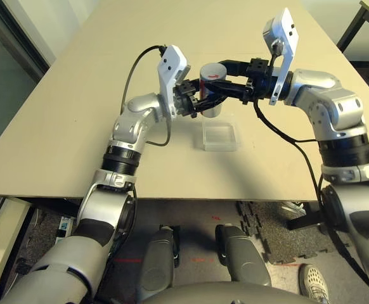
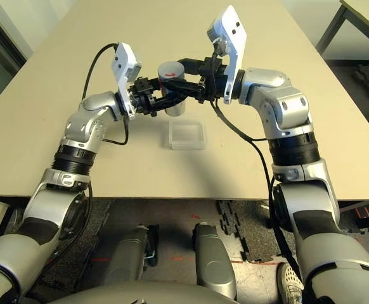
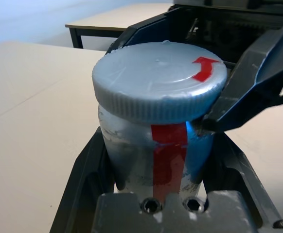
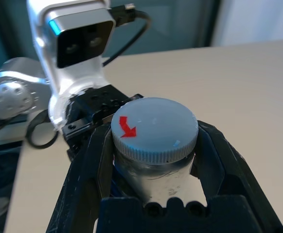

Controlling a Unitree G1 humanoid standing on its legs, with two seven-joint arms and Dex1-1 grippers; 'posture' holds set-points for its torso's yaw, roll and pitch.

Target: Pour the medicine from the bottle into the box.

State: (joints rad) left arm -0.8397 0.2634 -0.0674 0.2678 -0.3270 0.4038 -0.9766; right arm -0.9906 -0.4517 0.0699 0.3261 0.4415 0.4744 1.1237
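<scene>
with the cap on the bottle, i judge the pour unstarted: both my left gripper and right gripper clasp it, upright, beyond the box, which sits inward from the table's near edge; uncapping, tipping and emptying remain.

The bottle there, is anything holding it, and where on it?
Yes: the left gripper grips the bottle around its body, below the cap, while the right gripper closes around it just under the cap.
</scene>
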